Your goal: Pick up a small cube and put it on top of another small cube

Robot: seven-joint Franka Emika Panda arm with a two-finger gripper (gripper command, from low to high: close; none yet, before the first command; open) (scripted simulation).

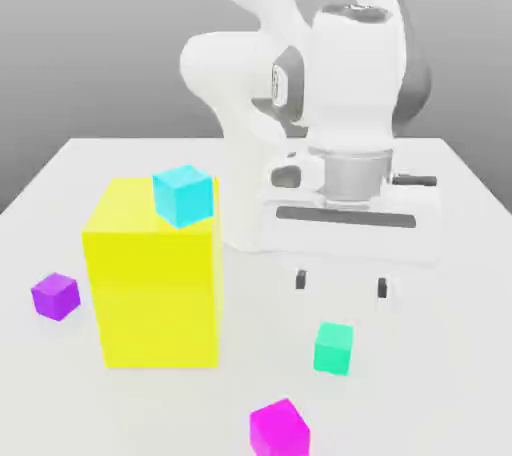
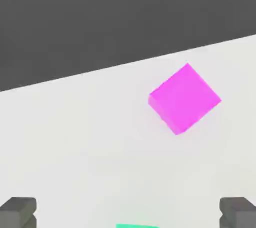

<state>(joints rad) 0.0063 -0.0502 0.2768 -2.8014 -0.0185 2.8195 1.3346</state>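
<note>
Violet cube: set down on the desk at the far left of the exterior view (image 1: 56, 297), beside the block.
Yellow block: stood upright in the left half of the frame (image 1: 160, 284); the way is not barred by it.
Cyan cube: perched on the block's top, near its right edge (image 1: 184, 196); best left unbumped.
Magenta cube: placed at the lower middle, by the frame's bottom edge (image 1: 279, 430); turned cornerwise, with a flat top on which a cube could be set.
Green cube: found on the desk right of centre (image 1: 333, 349); judged light, stiff and not fragile, perhaps a little slippery; best gripped low across two opposite side faces.
Tool: held above and just behind the green cube (image 1: 341, 285), spread wide, nothing gripped.
Desk: pale, flat and smooth (image 1: 440, 384); ample room is left around the green cube for both fingertips.
</note>
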